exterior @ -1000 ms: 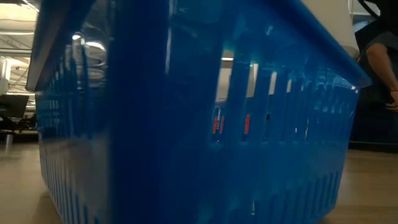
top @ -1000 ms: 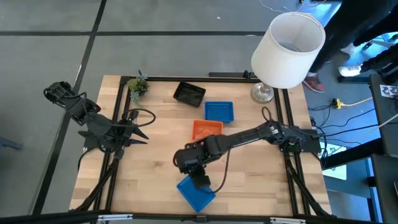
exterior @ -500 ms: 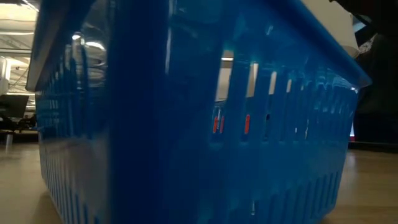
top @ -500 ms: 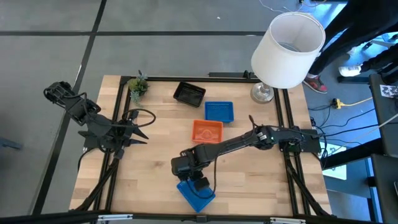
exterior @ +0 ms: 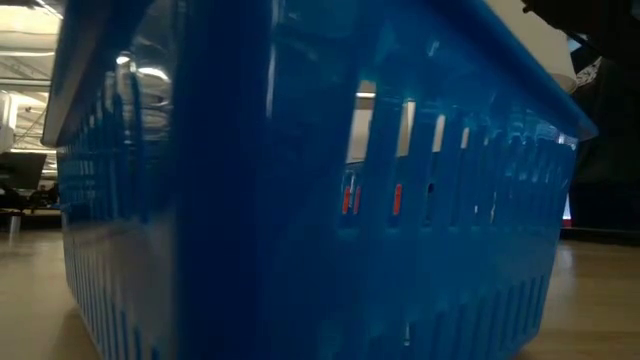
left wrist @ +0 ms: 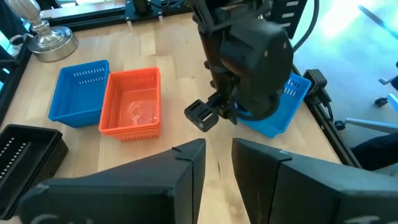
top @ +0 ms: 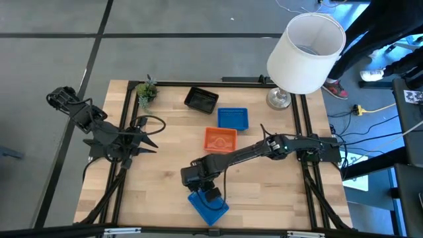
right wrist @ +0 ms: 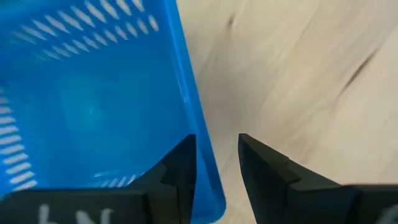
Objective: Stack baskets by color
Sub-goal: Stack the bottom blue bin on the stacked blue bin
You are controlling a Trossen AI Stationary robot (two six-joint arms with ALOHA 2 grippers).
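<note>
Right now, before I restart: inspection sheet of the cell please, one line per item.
Surface: wooden table, bare between the items.
Job's things: four baskets or stacks visible. Black basket at the far side, blue basket beside it, orange basket mid-table, second blue basket at the near edge, skewed.
Clutter: white lamp at the far right corner, small plant at the far left.
End effectors: right end effector open, astride the near blue basket's wall; left end effector waits at the left edge, fingers slightly apart, empty.
Cables: black cable loop by the left arm; more cables right of the table.
Surroundings: a person's shoe behind the lamp.
</note>
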